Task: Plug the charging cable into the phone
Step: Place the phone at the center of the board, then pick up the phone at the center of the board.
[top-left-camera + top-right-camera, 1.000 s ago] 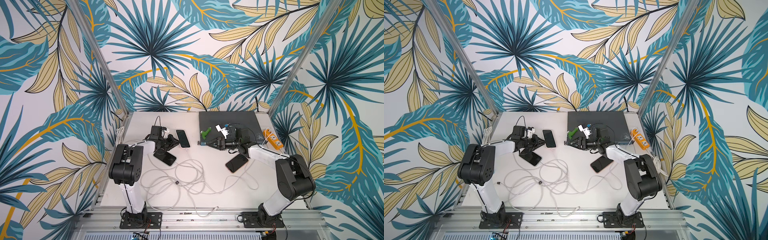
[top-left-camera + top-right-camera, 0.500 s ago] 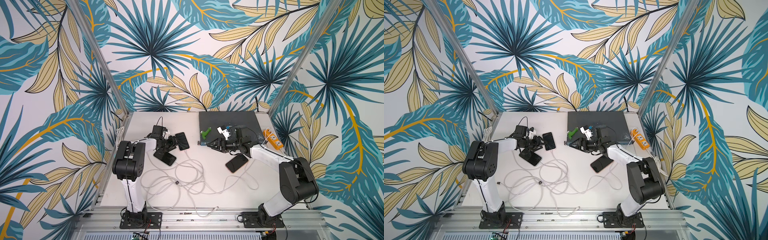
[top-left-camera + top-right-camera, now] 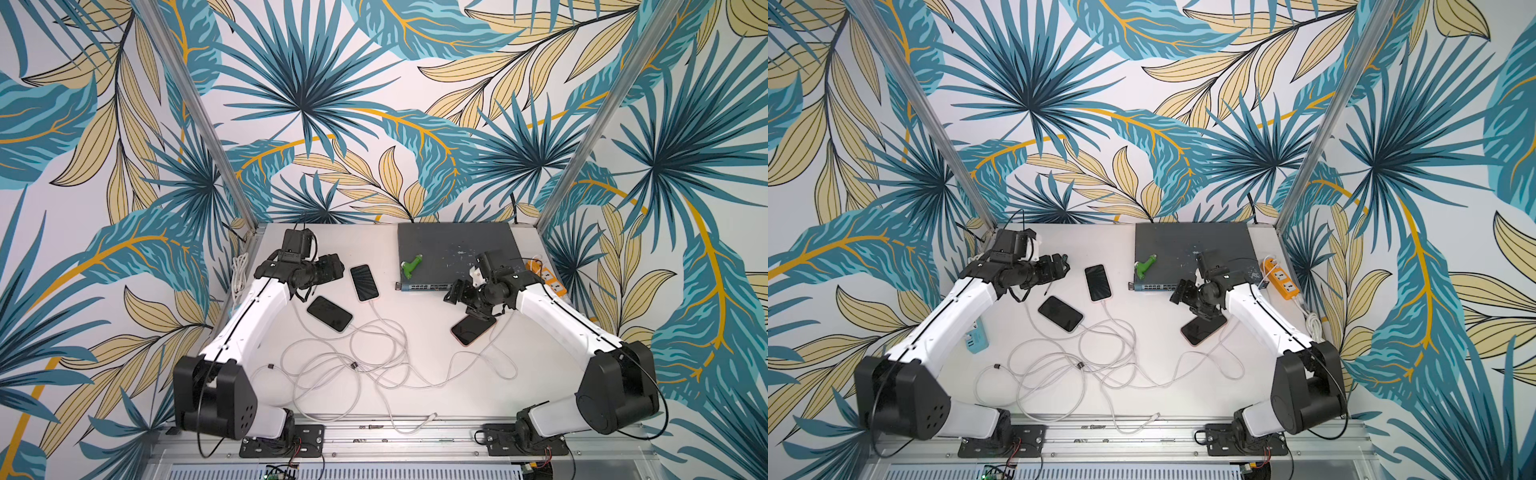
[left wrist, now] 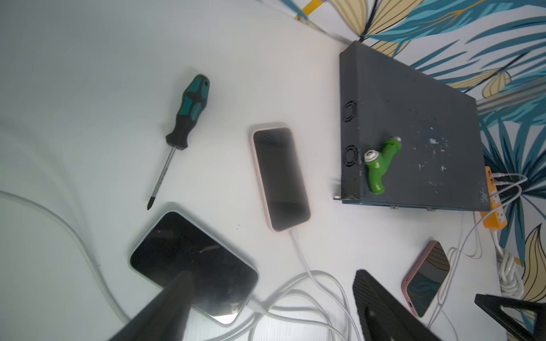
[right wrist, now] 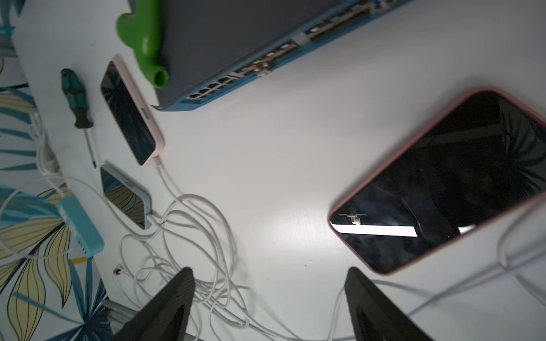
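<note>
Now left fingers apart, off phone.

We lose the pink phone past the right wrist view's edge; in both top views the right gripper hides its far end. Left gripper finger, blurred, covers part of the grey phone's near edge.

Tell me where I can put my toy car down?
Bare: the middle patch between the middle phone, the switch and the right phone; also the strip behind the middle phone, beside the switch. Crowded: the front, where cables tangle.
</note>
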You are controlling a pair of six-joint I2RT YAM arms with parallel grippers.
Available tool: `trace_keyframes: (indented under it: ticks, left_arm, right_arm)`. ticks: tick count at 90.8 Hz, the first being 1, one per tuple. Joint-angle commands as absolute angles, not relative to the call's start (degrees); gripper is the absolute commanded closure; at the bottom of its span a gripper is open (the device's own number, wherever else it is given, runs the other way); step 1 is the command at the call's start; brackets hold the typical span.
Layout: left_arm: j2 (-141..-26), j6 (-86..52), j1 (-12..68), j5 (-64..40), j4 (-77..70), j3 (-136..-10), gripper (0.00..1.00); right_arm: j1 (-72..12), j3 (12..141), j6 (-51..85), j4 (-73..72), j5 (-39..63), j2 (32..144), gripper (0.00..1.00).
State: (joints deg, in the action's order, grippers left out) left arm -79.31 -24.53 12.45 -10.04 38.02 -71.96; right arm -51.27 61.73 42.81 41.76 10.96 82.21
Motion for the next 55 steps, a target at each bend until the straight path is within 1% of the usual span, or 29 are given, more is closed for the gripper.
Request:
trace_keyframes:
  ticks: [1, 10, 16, 20, 34, 41, 45, 55]
  left_arm:
    - [-81.07, -18.08, 20.64, -6.27, 43.86, -73.55, 0.12]
    - [-84.79, -16.04, 28.54, -5.75, 45.28, -75.3, 0.12]
    - [-85.9, -15.13, 33.07, -4.68, 44.9, -75.05, 0.12]
    - [-85.77, -15.41, 34.78, -5.95, 43.29, -73.7, 0.12]
    - [-83.13, -19.69, 35.33, -14.03, 36.33, -67.38, 0.11]
    - [-81.84, -20.44, 35.38, -14.71, 35.52, -65.31, 0.11]
    - [-81.06, -20.39, 35.38, -15.04, 35.43, -64.3, 0.11]
    - [-78.92, -20.43, 35.38, -15.5, 34.66, -61.9, 0.11]
  right_arm:
    - [-49.94, 54.92, 54.57, 49.38, 0.05, 78.17, 0.17]
    - [-48.21, 49.97, 60.98, 47.3, -1.96, 75.4, 0.17]
    - [-47.82, 49.43, 64.08, 47.23, -3.58, 75.68, 0.17]
    - [-47.63, 49.81, 65.36, 46.97, -4.4, 76.8, 0.17]
    - [-47.52, 55.69, 67.48, 47.46, -4.43, 83.52, 0.16]
    - [-47.54, 58.96, 68.3, 48.47, -4.94, 87.26, 0.14]
    - [-45.67, 60.55, 69.14, 48.81, -4.15, 89.9, 0.12]
    - [-45.12, 63.47, 69.6, 48.83, -2.63, 94.97, 0.1]
